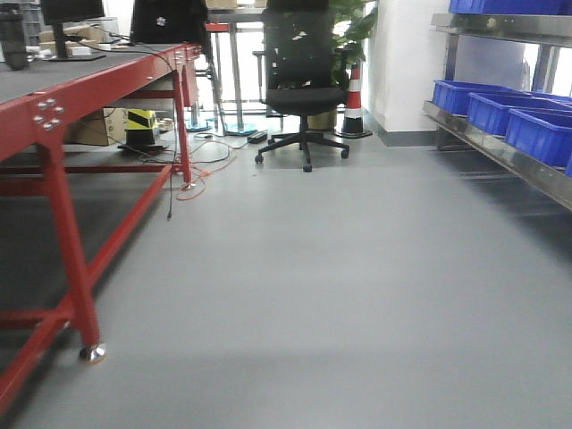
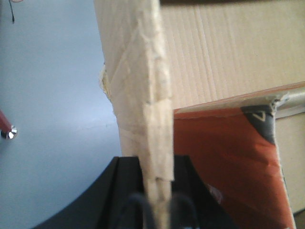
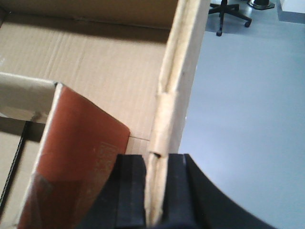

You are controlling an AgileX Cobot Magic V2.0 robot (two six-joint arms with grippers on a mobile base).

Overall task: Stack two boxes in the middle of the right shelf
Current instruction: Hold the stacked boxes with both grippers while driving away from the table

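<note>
A brown corrugated cardboard box with an open top is held between both arms above the grey floor. My left gripper is shut on the box's taped left wall. In the right wrist view the right gripper is shut on the opposite wall of the same box. A red carton lies inside it. The right shelf, a steel rack, stands at the right edge of the front view. Neither the grippers nor the box appear in the front view.
Blue plastic bins fill the steel rack's lower level, with more on the level above. A red-framed workbench runs along the left. A black office chair and a striped cone stand at the far end of the grey floor.
</note>
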